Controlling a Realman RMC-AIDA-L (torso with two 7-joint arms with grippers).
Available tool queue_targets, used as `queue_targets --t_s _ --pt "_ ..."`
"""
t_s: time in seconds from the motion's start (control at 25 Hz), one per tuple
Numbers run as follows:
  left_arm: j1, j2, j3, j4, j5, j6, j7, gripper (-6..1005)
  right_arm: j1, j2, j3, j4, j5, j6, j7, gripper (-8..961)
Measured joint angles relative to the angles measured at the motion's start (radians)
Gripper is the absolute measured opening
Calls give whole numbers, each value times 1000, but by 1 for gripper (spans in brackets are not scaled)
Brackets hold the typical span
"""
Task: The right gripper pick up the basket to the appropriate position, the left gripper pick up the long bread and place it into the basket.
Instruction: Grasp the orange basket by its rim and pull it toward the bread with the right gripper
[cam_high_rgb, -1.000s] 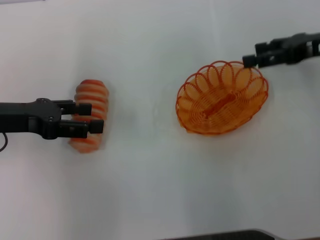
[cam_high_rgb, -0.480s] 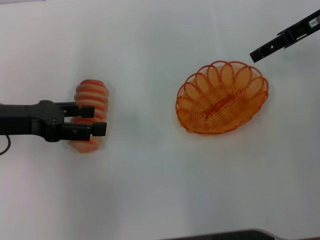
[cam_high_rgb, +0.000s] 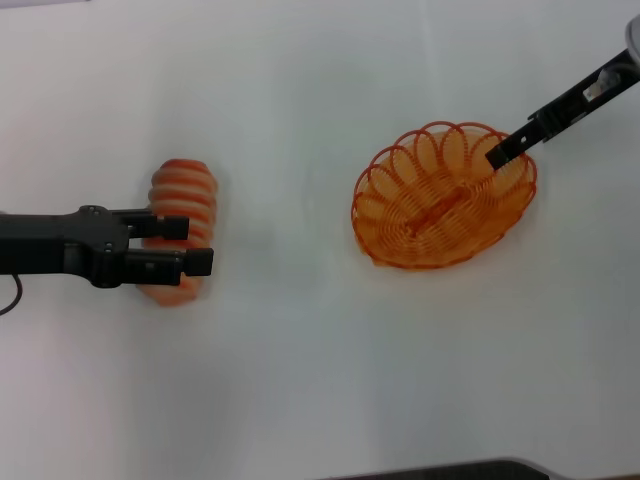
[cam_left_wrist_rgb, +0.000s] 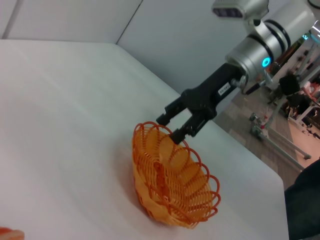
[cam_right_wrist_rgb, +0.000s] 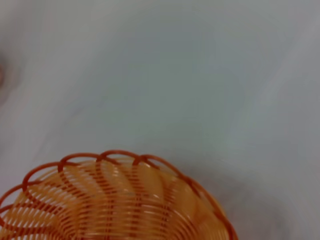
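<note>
- On my head view the left gripper (cam_high_rgb: 190, 245) reaches in from my left, hanging over the long bread (cam_high_rgb: 183, 232) with its jaws parted, one finger across the loaf's middle and the other nearer its close end; I can't tell whether the fingers touch it
- The long bread lies on the white table (cam_high_rgb: 300, 380), well apart from the basket (cam_high_rgb: 443, 196), which sits over on my right side
- The right gripper (cam_high_rgb: 497, 156) slants down from the far right corner, its tip at the basket's far-right rim
- From the left wrist view I see the right gripper (cam_left_wrist_rgb: 172, 126) with jaws spread, straddling the scalloped rim of the basket (cam_left_wrist_rgb: 172, 182), one finger outside the wire loops and one over the inside; nothing is clamped yet
- The right wrist view shows only the looped rim of the basket (cam_right_wrist_rgb: 115, 200) against the table (cam_right_wrist_rgb: 160, 75)
</note>
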Motion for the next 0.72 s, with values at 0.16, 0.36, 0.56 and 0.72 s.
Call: queue_targets --t_s 0.16,0.36,0.56,0.72 --pt "1 0 0 0 0 -3 0 840 -3 5 -15 29 -1 21 0 924" --pt "4 1 0 -2 0 -12 0 840 -6 14 -21 45 -1 43 -2 877" --pt "4 1 0 -4 0 -19 1 840 -6 18 -22 45 5 50 -7 800" --pt "3 1 0 -4 0 -22 1 840 -5 18 -22 46 6 51 -9 713"
